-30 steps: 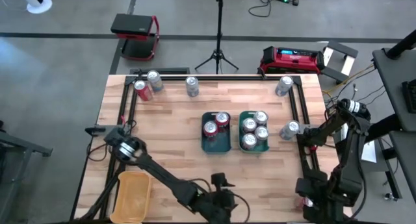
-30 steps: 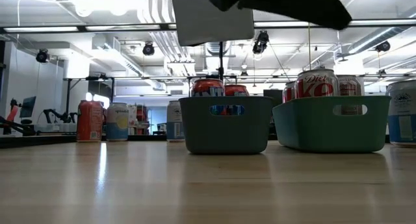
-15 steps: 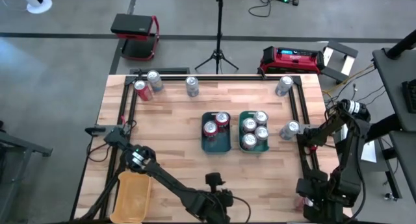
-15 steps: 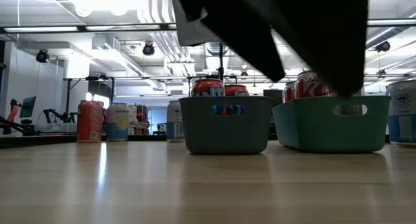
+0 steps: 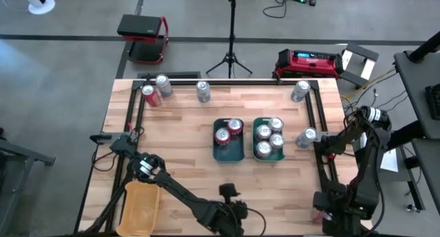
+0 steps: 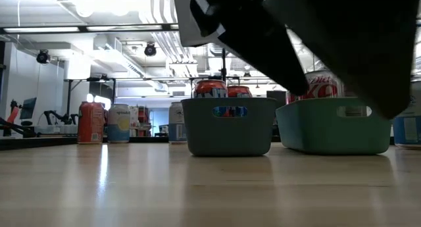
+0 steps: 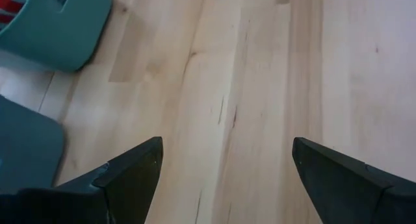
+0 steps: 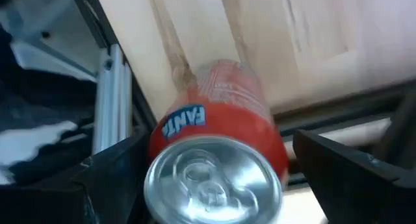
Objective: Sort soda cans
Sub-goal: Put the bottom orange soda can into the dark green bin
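Since a second ago my left arm has folded in toward the near edge of the worktop (image 5: 179,134). In the low view its dark bulk now spreads across the upper right and hides most of the cans in the teal tray (image 6: 329,125). Nothing on the worktop has shifted.

My left gripper (image 7: 227,143) hangs over bare wood near the front edge, in front of the two trays. Its jaws are spread wide and hold nothing.

My right gripper (image 8: 221,138) is off at the right front corner, by the metal frame rail. An orange soda can (image 8: 214,120) sits between its jaws, silver top toward the wrist camera. It looks close against one jaw, but from this angle I cannot tell whether I am clamping it.

The other soda cans are spread out:
- Two red cans (image 5: 222,136) stand in the dark green tray (image 5: 229,156) at mid-worktop.
- Four silver cans (image 5: 269,137) fill the teal tray just to its right.
- One silver can (image 5: 306,137) stands loose just beside the teal tray, toward my right arm.
- A red can (image 5: 148,95) and a silver one (image 5: 163,84) stand together at the far left corner.
- Another silver can (image 5: 203,91) stands along the far edge.
- One more (image 5: 300,90) stands at the far right corner.

A yellow tray (image 5: 139,206) lies at the near left corner.
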`<state>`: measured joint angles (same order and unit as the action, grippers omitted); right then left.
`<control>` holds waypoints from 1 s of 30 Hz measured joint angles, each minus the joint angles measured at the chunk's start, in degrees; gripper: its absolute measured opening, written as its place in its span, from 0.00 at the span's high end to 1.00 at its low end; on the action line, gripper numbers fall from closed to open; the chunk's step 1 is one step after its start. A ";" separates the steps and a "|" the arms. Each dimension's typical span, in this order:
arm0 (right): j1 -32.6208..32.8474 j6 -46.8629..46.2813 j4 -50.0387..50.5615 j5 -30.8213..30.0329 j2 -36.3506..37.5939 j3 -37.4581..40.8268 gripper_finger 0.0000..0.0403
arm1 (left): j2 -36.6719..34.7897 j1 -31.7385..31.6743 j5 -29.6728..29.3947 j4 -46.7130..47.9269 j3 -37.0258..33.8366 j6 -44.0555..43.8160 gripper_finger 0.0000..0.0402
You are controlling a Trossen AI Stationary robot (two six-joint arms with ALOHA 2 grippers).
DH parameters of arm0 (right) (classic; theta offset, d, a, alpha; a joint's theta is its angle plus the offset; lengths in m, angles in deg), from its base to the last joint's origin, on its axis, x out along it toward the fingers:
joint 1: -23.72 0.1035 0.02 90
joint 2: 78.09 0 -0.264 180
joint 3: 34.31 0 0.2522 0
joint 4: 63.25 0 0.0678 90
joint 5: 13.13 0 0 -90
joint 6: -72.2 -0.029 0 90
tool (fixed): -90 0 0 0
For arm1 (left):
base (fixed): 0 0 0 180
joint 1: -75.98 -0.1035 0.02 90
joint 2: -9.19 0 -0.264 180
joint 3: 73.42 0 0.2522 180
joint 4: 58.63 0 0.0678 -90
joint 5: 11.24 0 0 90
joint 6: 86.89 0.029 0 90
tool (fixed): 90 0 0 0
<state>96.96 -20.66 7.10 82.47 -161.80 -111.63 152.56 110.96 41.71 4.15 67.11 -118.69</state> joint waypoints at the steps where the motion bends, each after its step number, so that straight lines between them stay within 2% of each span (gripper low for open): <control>1: -0.01 1.35 -0.89 0.73 -0.77 0.44 0.07 | -0.01 0.00 -0.02 -0.21 0.08 0.48 0.19; 11: -0.07 14.60 -2.02 6.26 -9.30 -1.73 0.08 | -0.04 0.00 -1.84 -0.99 0.12 1.54 0.19; 19: -0.09 18.43 1.00 8.97 -10.39 -3.48 0.26 | -0.23 0.02 -2.53 1.07 0.28 1.57 0.19; 21: -0.34 18.43 1.32 9.02 -10.01 -3.52 0.29 | -0.78 0.02 -3.70 3.30 0.28 0.31 0.19; 26: -2.65 17.90 2.06 9.17 -8.19 -3.59 0.29 | -2.03 0.16 -7.93 15.30 0.93 -6.78 0.19; 30: -6.63 20.78 2.32 6.70 -6.48 -3.61 0.26 | -2.77 0.17 -5.16 21.94 0.38 -9.69 0.19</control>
<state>90.33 0.12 9.42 89.17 -168.28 -115.24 149.79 111.13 36.56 26.09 67.49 -128.38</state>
